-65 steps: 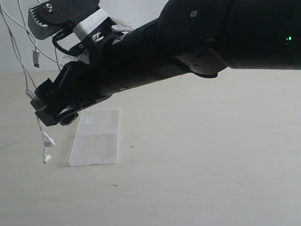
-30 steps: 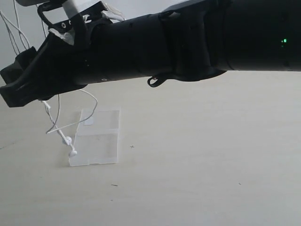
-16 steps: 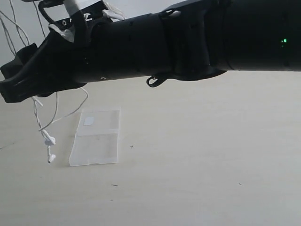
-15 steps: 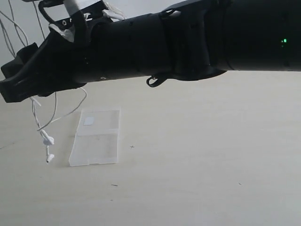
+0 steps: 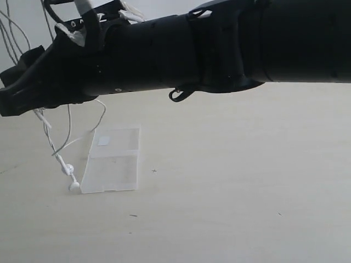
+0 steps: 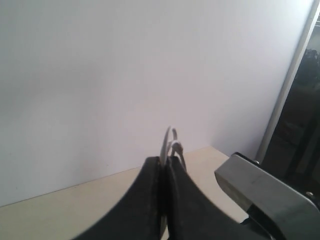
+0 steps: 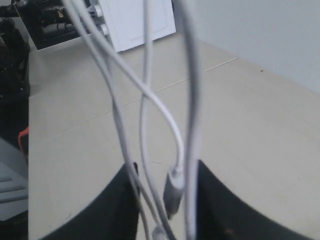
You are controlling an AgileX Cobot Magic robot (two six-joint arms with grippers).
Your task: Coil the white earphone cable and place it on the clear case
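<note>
Pale beige tabletop (image 5: 230,181) runs back to a plain white wall (image 6: 100,75). Since half a second ago the two small white earbuds (image 5: 73,187) have swung rightward. They hung clear of the flat clear plastic case (image 5: 112,159) on its left, and the lower one now sits right at the case's near left corner. The black right arm (image 5: 219,44) has barely shifted. The thin white earphone cable (image 7: 192,100) drops in several strands from above and passes through the right claw (image 5: 6,97), which is held high over the table to the left of the case. Below the claw it hangs in loose loops beside the case's left edge, and none of it lies on the case. In the right wrist view that claw's jaws stand apart, with the strands and a small grey-white inline piece (image 7: 172,187) running loosely between them. The left claw (image 6: 165,161) is pressed closed, pinching a bend of the cable at its tips.
</note>
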